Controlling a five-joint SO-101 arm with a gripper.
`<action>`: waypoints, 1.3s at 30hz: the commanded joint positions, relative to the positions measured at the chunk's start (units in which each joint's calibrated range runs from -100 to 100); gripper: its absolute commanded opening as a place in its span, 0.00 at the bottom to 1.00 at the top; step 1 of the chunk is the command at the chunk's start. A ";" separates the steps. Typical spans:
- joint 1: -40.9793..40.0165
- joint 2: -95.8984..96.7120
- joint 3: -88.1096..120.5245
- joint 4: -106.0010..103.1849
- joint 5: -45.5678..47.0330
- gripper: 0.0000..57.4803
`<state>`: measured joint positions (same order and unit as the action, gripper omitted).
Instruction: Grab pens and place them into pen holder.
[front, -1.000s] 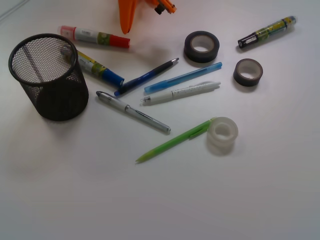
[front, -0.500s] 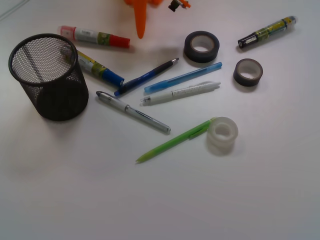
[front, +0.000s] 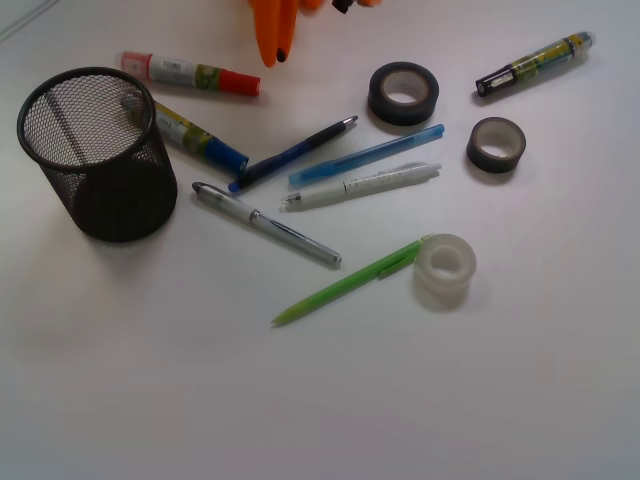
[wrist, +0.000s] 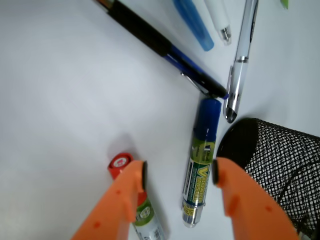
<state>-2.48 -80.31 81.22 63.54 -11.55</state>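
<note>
orange gripper (wrist: 179, 175) hangs above the table (front: 320, 400) with jaws spread and nothing between them. front view shows only its tips (front: 275, 35) poking in at the top edge, rest of the arm cropped out.

wrist view: the gap between the jaws frames the blue-capped marker (wrist: 200, 160), which lies flat below. red-capped marker (wrist: 131, 192) is partly covered by the left-hand jaw in that view, only its cap end and some label visible.

pens all lie flat on the table, none in the pen holder (front: 97, 150):
- navy pen (front: 292, 154) nearest the gripper; its end comes close to the blue cap of the marker, contact unclear
- light blue pen (front: 366, 154) just beside it, white pen (front: 362, 185) right under that
- silver pen (front: 266, 223) angled, one end near the holder's base
- green pen (front: 350, 281) farthest off, top end touching the clear tape roll (front: 444, 268)

holder stands upright at the left, well apart from the jaws in front view; wrist view shows only part of its mesh wall (wrist: 272, 165), cut by the frame.

also there: two dark tape rolls (front: 403, 92) (front: 496, 143) and a black-capped marker (front: 534, 63) at the right. marker label text not legible beyond a few letters.
</note>
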 joint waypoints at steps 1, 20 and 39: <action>0.12 16.78 -12.29 -0.64 -0.83 0.36; -5.18 73.13 -45.17 -5.97 13.77 0.38; -4.59 90.64 -56.04 0.59 15.14 0.37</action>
<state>-7.58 9.15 27.67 64.06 3.35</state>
